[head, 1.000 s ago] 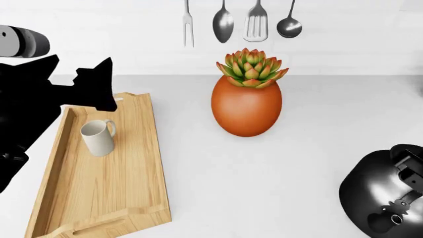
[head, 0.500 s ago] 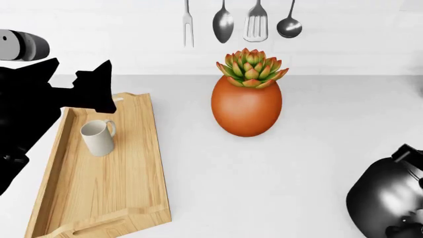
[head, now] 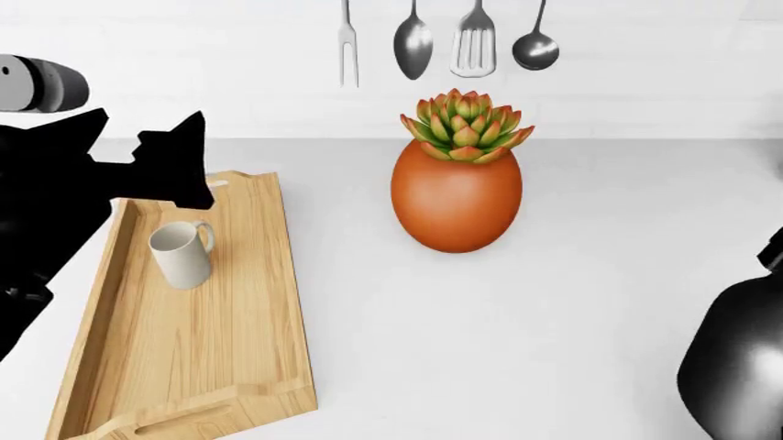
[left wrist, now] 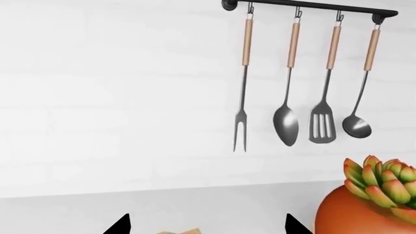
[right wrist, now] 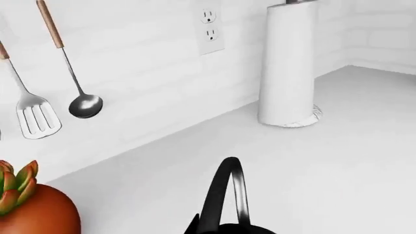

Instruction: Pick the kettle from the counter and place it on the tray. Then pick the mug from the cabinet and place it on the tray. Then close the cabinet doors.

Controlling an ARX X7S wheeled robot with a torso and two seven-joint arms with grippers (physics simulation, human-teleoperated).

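White counter (head: 538, 312) is carrying the wooden tray (head: 233, 348), the mug (head: 181, 254) standing upright in it. At the near right edge, the kettle (head: 746, 367) is showing. Left jaws are spread, holding nothing; right jaws' state cannot be told.

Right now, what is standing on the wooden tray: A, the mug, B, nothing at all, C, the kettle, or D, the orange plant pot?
A: the mug stands upright on the tray, while the kettle is far off at the right edge of the head view and the plant pot sits on the counter.
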